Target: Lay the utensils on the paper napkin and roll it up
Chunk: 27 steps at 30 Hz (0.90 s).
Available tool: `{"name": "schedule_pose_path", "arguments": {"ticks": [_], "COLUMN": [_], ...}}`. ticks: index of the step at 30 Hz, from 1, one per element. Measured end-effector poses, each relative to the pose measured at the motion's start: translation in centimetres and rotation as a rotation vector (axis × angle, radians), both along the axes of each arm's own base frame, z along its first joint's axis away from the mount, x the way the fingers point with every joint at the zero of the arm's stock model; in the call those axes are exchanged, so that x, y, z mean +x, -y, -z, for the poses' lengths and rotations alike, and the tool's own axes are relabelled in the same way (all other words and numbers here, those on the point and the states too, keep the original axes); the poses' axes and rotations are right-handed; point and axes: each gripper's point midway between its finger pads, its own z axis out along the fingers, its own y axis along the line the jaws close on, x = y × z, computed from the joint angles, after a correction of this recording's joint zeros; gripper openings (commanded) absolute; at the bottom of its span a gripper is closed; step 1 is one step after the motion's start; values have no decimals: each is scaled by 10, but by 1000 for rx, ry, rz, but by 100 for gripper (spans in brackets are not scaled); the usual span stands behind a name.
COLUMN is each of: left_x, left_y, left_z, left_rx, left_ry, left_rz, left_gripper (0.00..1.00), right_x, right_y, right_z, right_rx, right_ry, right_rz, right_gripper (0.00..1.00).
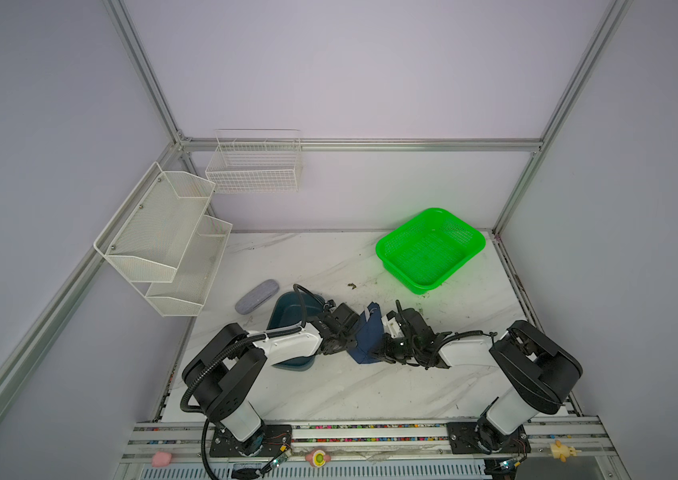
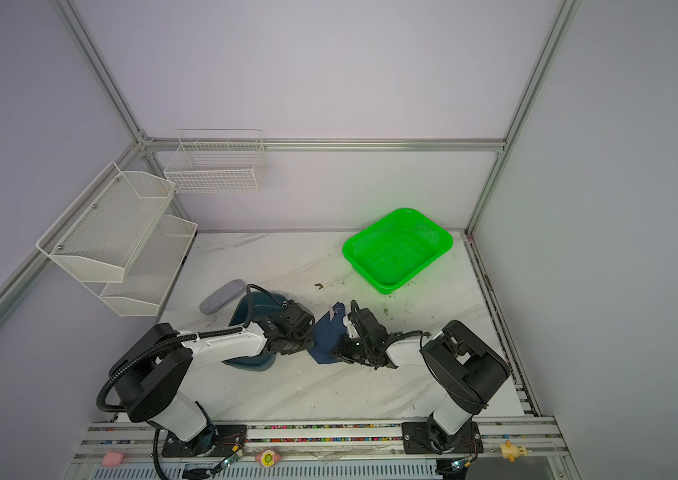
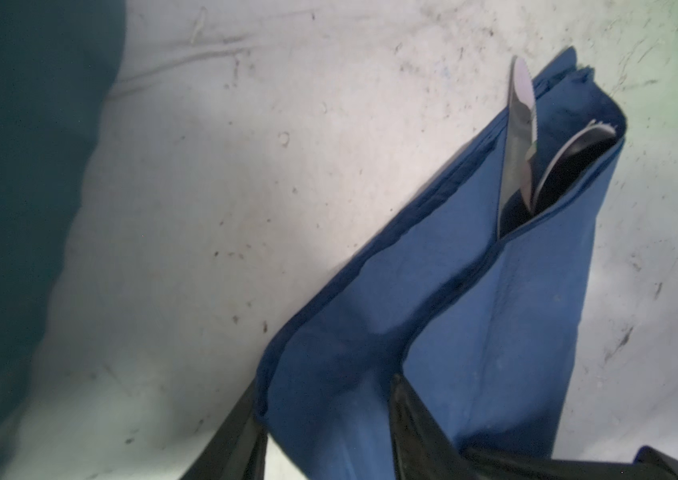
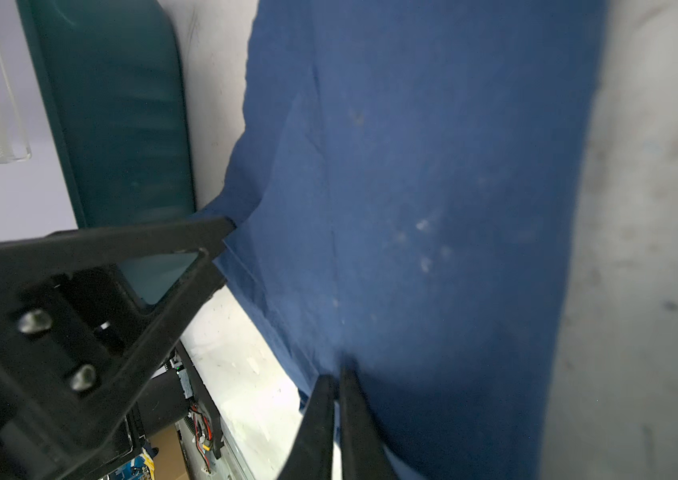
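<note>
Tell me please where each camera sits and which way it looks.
Top views: high behind the arm bases, looking down on the table; both arms show.
Left wrist: looks along the paper napkin toward the knife; left end effector touches it.
Right wrist: looks across the napkin; right end effector pinches its edge.
Shared: both wrist views show napkin and teal tray.

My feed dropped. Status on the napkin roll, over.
Right end effector shut on napkin edge; left end effector straddling the fold, grip unclear. Utensils inside the folded napkin, tips sticking out. Tray alongside, apart.
</note>
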Motion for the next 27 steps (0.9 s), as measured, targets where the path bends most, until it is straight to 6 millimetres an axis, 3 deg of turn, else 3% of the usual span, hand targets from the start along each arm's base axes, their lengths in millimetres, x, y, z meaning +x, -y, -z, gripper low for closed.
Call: {"name": "schedule_pose_path", "arguments": {"ticks": [6, 15, 27], "left_x": [3, 4, 14], "left_y": [0, 4, 24], "left_z": [0, -1, -35], "left_rx": [-5, -30, -139], "left_ry": [7, 8, 104], "left_rz": [-18, -32, 23], "left_gripper": [38, 10, 4], "right_x": [0, 0, 0], "right_y": [0, 1, 1], "right_z": [0, 1, 1], "right_rx": [-1, -1, 0], "right_ry": [1, 1, 4], "right_rz": [2, 1, 2], "right_gripper": [11, 11, 11]}}
